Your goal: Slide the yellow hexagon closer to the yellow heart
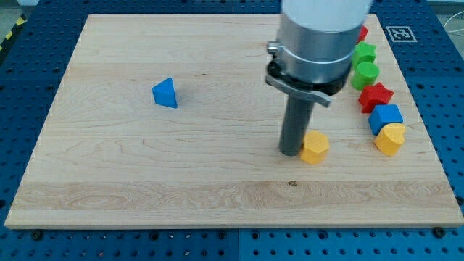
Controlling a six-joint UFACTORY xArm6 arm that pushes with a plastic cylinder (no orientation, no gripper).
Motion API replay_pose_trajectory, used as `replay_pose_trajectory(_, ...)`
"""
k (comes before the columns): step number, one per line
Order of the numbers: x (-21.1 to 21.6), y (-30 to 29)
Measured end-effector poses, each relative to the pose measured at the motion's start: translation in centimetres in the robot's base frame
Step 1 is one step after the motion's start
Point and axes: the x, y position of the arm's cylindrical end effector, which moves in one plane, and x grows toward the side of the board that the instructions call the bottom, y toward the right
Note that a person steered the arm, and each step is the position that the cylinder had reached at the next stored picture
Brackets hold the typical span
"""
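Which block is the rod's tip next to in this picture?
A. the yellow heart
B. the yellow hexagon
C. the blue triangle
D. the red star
B: my tip stands right at the view's left side of the yellow hexagon, while the yellow heart lies apart, toward the view's right.

The arm (319,29) is a light grey cylinder with a darker metallic band. A black clamp bracket (303,81) follows. A straight dark rod (296,127) ends at my tip (291,151).
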Motion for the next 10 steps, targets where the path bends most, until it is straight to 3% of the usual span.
replay_pose_trajectory(2,1.4,5.7)
replay_pose_trajectory(5,-1.8,7.7)
replay_pose_trajectory(7,-1.7,10.0)
replay_pose_trajectory(10,-1.6,8.7)
